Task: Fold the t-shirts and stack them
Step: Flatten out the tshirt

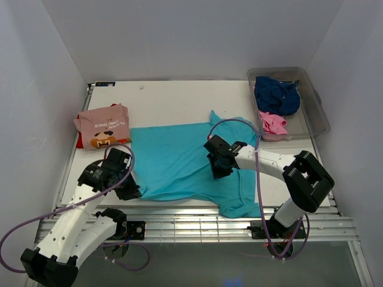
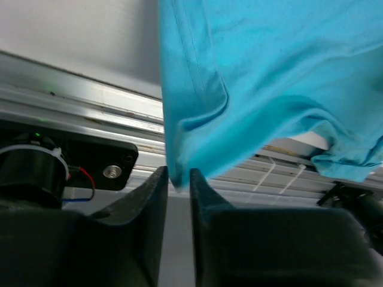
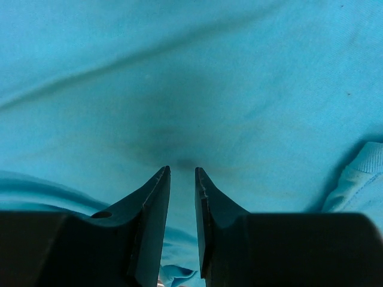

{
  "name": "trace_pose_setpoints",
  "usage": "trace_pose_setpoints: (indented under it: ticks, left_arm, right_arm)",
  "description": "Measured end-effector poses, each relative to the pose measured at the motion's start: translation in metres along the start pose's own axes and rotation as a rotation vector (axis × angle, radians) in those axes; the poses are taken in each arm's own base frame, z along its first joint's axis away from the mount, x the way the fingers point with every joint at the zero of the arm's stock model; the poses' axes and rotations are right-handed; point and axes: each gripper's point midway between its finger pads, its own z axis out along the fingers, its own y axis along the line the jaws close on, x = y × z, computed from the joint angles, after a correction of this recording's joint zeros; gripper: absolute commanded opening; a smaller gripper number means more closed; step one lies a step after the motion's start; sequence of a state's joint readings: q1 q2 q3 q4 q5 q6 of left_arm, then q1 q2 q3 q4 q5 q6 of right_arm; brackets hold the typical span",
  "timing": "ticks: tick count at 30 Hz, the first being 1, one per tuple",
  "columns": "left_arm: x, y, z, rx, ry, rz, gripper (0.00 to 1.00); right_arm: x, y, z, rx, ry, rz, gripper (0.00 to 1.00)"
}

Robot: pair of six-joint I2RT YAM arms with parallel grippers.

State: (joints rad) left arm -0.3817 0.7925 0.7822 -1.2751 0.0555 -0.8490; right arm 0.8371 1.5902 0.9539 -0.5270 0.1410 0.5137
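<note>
Left pincer (image 2: 178, 179), turquoise tee (image 2: 269, 72), tub (image 1: 310, 122) beyond

Turquoise tee (image 1: 179, 161) lies spread mid-table; salmon-pink tee (image 1: 103, 124) sits folded atop red tee (image 1: 79, 141) at left; navy tee (image 1: 276, 95), pink tee (image 1: 273, 122) crumpled back-right

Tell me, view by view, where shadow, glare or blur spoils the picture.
Top external: even light and sharp, with only soft shadows on the turquoise t-shirt. Left wrist: glare streaks on the metal rail, and the left gripper is a dark, soft-edged mass. Right wrist: a dark shadow patch on the cloth just ahead of the right gripper.
</note>
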Motion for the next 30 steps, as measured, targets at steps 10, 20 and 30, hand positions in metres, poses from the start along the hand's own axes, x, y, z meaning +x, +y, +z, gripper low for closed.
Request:
trace_pose_setpoints:
  ticks: [10,20,30]
  left_arm:
    - [0.009,0.007,-0.013,0.005,0.004,-0.035,0.47]
    - [-0.059,-0.043,0.037,-0.066,-0.031,0.054,0.0]
    - [-0.109,-0.062,0.13,-0.21,-0.007,0.201,0.0]
  right_arm:
    - [0.001,0.0,0.003,0.0,0.009,-0.001,0.29]
    - [-0.041,-0.038,-0.022,0.063,-0.093,0.119,0.08]
    - [-0.056,-0.094,-0.012,0.171,-0.067,0.199,0.08]
